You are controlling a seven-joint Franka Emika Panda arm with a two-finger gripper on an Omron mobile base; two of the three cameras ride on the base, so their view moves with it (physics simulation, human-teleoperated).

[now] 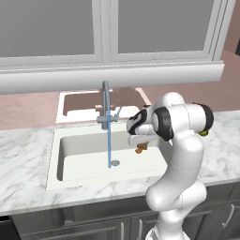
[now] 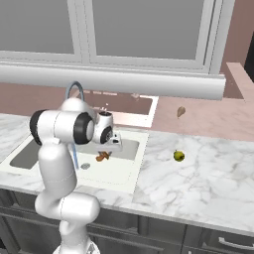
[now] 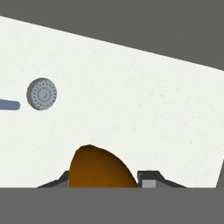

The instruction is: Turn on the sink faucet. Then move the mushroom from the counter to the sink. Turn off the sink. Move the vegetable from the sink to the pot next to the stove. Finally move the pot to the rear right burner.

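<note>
The gripper (image 3: 105, 183) pinches the brown mushroom (image 3: 99, 168) between its fingers and hangs over the white sink (image 1: 84, 159), with the basin floor straight below it. In the left base view the mushroom (image 1: 140, 148) sits at the gripper's tip, to the side of the falling water stream (image 1: 109, 140), and the drain (image 3: 42, 94) lies off to one side of the gripper. The faucet (image 1: 106, 101) is running, so the step in hand looks like the drop into the basin. To do it well, lower further toward the basin floor before spreading the fingers, so the mushroom does not bounce or roll onto the drain, and keep clear of the spout when lifting away. A small green item (image 2: 179, 156) rests on the countertop (image 2: 198, 173), well apart from the gripper.
</note>
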